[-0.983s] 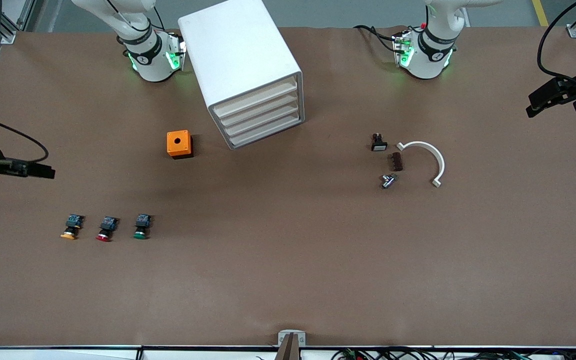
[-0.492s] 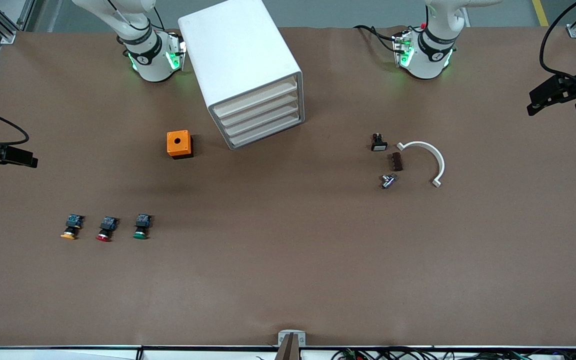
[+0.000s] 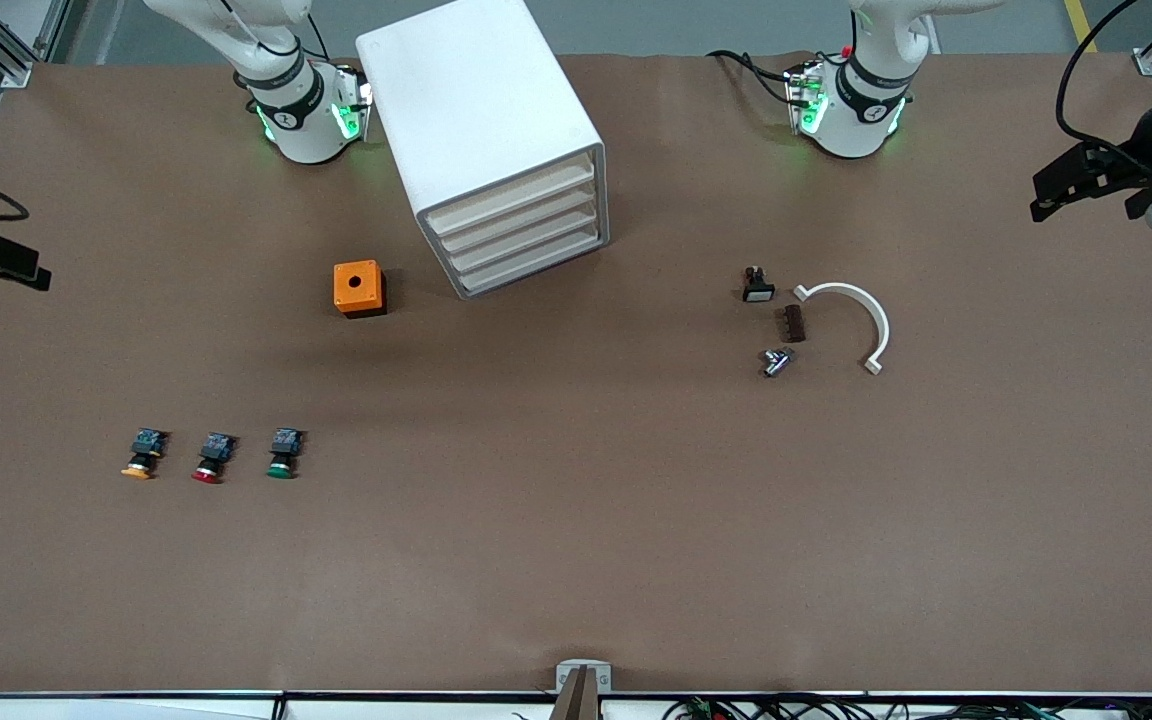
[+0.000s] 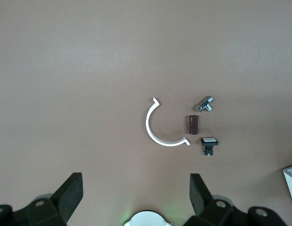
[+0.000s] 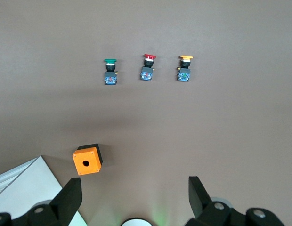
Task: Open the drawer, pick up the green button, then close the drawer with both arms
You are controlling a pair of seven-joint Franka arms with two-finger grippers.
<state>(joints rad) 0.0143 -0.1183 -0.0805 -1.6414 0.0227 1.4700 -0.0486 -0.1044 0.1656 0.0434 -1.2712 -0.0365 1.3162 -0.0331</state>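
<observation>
Cream fronts mark the four drawers [image 3: 521, 232] of the white boxy cabinet [image 3: 481, 130], and all four sit flush and shut, so I judge the task to be finished: no drawer is open, the green-capped button is out on the desk, and both arms are drawn back high and empty. The green-capped button [image 3: 282, 453] lies out on the brown desk [image 3: 576, 520], not in any drawer as far as the views show; it is well apart from the cabinet, nearer to the front camera and toward the right arm's end of the desk, in a row with the red-capped button [image 3: 211, 457] beside it and the yellow-capped button [image 3: 142, 453] past that. An orange box with a round hole [image 3: 358, 288] stands between that row and the cabinet, close to the cabinet's lower corner. Toward the left arm's end of the desk lie a white curved bracket [image 3: 856, 318], a small brown block [image 3: 793, 323], a white-faced black switch [image 3: 757, 286] and a small metal fitting [image 3: 776, 361], all close together. The right gripper [image 5: 132, 197] hangs high over the right arm's end of the desk with its jaws spread wide and nothing between them; its wrist view looks down on the three buttons and the orange box. The left gripper [image 4: 134, 195] hangs over the left arm's end, jaws likewise wide apart and holding nothing, looking down on the bracket and the small parts.
</observation>
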